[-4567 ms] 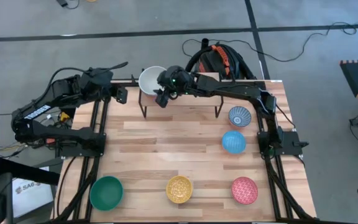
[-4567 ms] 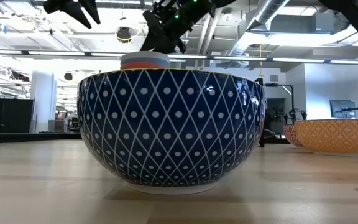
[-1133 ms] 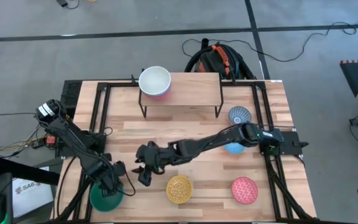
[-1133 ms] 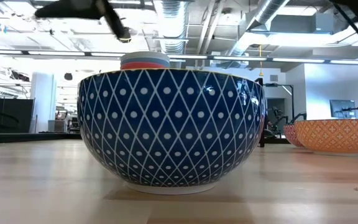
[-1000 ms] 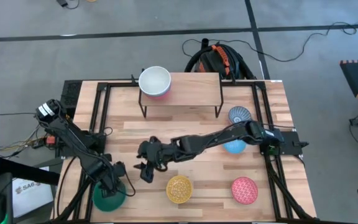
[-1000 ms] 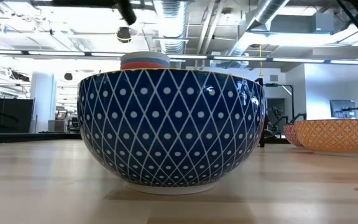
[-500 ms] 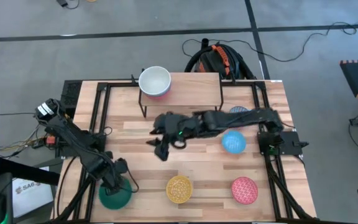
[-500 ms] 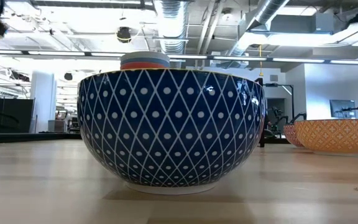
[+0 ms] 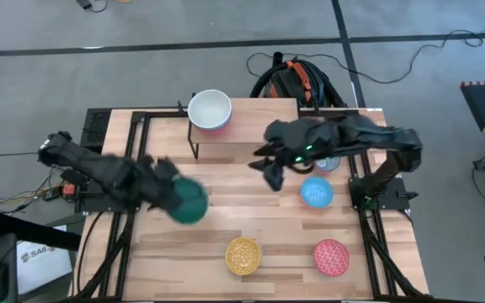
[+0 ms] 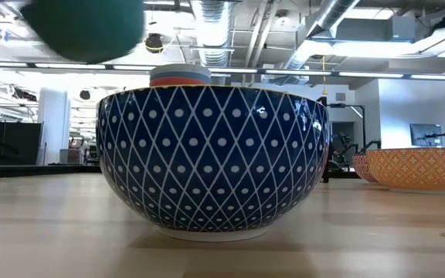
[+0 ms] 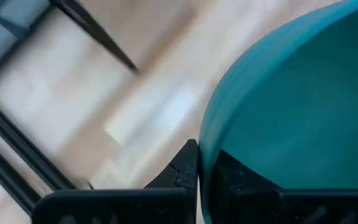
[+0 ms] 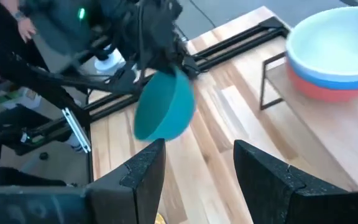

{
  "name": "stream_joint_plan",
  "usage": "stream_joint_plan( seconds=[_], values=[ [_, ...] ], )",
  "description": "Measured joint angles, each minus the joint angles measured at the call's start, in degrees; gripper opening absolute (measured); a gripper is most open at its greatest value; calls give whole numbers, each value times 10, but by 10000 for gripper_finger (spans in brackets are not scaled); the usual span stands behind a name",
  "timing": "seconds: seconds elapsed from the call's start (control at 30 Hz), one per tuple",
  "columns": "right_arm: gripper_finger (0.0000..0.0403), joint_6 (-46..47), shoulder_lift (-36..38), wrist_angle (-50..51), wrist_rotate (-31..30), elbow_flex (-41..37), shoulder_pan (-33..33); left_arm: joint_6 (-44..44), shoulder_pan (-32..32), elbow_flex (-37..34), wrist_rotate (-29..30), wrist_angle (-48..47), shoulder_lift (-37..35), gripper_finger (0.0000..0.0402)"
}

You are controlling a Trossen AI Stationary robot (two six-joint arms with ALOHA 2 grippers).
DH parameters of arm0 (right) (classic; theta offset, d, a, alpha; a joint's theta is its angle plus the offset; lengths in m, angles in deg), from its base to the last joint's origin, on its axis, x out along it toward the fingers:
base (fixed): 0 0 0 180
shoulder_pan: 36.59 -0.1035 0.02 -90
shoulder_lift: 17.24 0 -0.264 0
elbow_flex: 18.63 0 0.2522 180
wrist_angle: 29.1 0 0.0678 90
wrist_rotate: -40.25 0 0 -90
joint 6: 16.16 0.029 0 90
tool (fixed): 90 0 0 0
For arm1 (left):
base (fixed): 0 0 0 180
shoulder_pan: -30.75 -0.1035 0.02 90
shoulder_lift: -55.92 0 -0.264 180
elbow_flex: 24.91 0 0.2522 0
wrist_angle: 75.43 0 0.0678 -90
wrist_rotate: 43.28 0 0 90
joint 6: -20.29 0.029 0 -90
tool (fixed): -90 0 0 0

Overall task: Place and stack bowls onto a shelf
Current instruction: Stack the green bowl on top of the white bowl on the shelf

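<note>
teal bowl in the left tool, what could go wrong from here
1. The left tool pinches the round teal-green bowl only by its rim, in the air above the table; it could slip and drop.
2. The stack of white, blue and orange-red bowls sits at one end of the wooden-topped shelf; a careless placement could knock it.
3. The right tool hangs open near the shelf, possibly crowding the approach.

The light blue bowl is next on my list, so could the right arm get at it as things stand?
Probably yes. The right pincer is open and empty, hovering high and off to the left of the light blue bowl, with nothing lying between them. The left pincer, shut on the teal bowl, is well off to the side.
</note>
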Motion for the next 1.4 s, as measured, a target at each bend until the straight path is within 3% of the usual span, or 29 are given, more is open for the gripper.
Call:
stream_joint_plan(
  seconds=[0.27, 0.4, 0.57, 0.83, 1.17, 1.4],
  values=[
    [214, 18, 43, 79, 0, 1, 37, 179, -245, 138, 50, 30, 4, 0],
    [214, 18, 53, 129, 0, 0, 53, 258, -375, 184, 13, 83, 5, 0],
    [214, 24, 56, 188, 0, 0, 63, 312, -480, 214, -41, 149, 16, 0],
    [214, 15, 71, 208, 0, 0, 70, 365, -542, 281, -87, 167, 98, 0],
    [214, 8, 117, 237, -2, 0, 105, 408, -585, 402, -118, 43, 211, 0],
    [214, 3, 134, 236, -3, -1, 115, 413, -622, 437, -193, -3, 276, 0]
  ],
)
